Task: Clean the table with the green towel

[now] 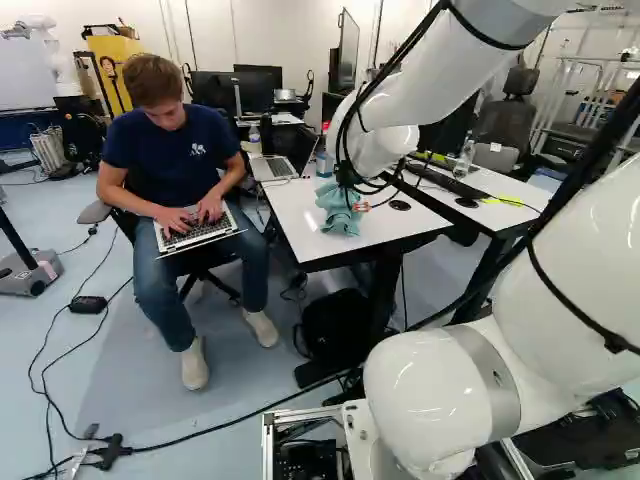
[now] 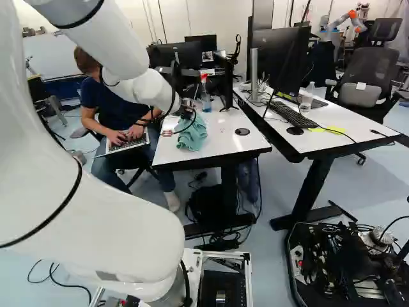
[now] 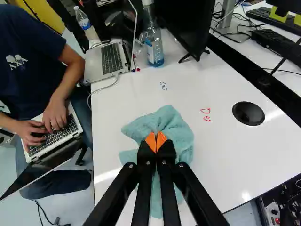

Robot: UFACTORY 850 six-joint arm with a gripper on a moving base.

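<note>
Green towel: bunched up on the white desk (image 3: 221, 169), near side and over to the left, folds sticking out around the tips. Looks like it's resting on the surface.
Pincer: the black pincer (image 3: 155, 141) is pinching a fold of the towel (image 3: 176, 134), orange pads close together with cloth caught in the middle. Decent grip, I'd say.
Blue scribble: sits on the far side of the towel (image 3: 164, 86), not wiped off.
Red scribble: same story, just right of the towel (image 3: 206, 114), perfectly readable marks.
Spray bottle: standing at the far part of the desk (image 3: 154, 42), next to the open laptop (image 3: 104, 61), which I'd keep a wet cloth away from.
Done so far: cloth picked out and gripped, that's all I'd count.
Left to do: pretty much the whole wipe. Both scribbles need rubbing out, so I'd guess early days. Next it probably wants to press down and drag toward the marks.
</note>
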